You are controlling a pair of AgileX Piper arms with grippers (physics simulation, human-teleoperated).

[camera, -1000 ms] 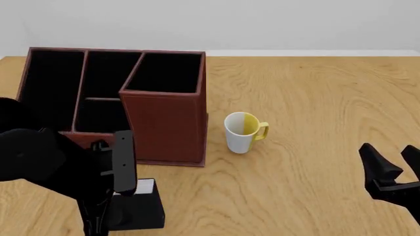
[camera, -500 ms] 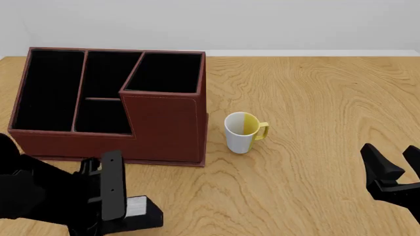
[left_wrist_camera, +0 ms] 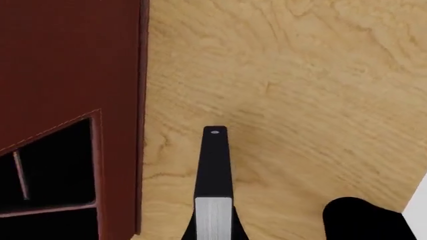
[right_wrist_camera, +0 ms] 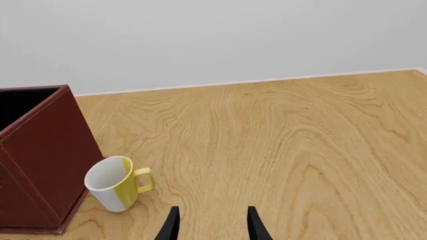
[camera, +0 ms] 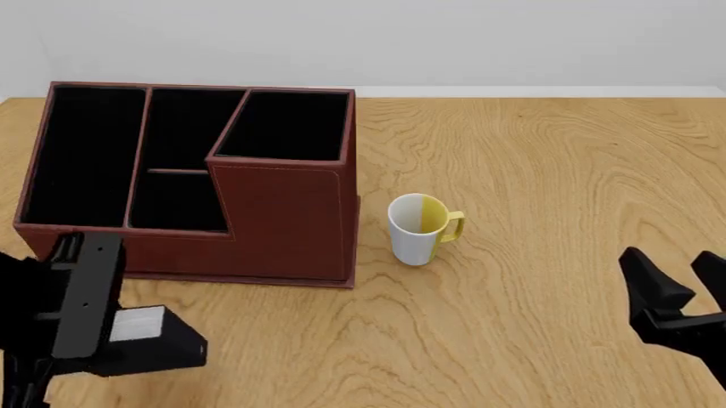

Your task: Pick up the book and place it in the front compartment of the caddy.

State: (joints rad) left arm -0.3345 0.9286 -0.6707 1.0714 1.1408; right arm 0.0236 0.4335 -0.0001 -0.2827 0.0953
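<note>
The book (camera: 159,344), black with white page edges, is held low at the table's front left with my left gripper (camera: 97,331) shut on it. In the left wrist view the book (left_wrist_camera: 215,170) juts out from between the fingers, edge on, beside the caddy's low front wall. The reddish-brown caddy (camera: 284,212) stands just behind the book, with its low black-lined compartments behind the stepped front wall. My right gripper (camera: 681,293) hangs open and empty at the front right; its view shows the gripper (right_wrist_camera: 212,220) over bare wood.
A white and yellow mug (camera: 420,228) stands upright just right of the caddy, handle to the right; the right wrist view shows the mug (right_wrist_camera: 113,184) next to the caddy's corner (right_wrist_camera: 40,150). A grey wall runs along the table's far edge.
My left arm has swung to the left, along the caddy's front, carrying the book leftward with it. The right arm has stayed still.
</note>
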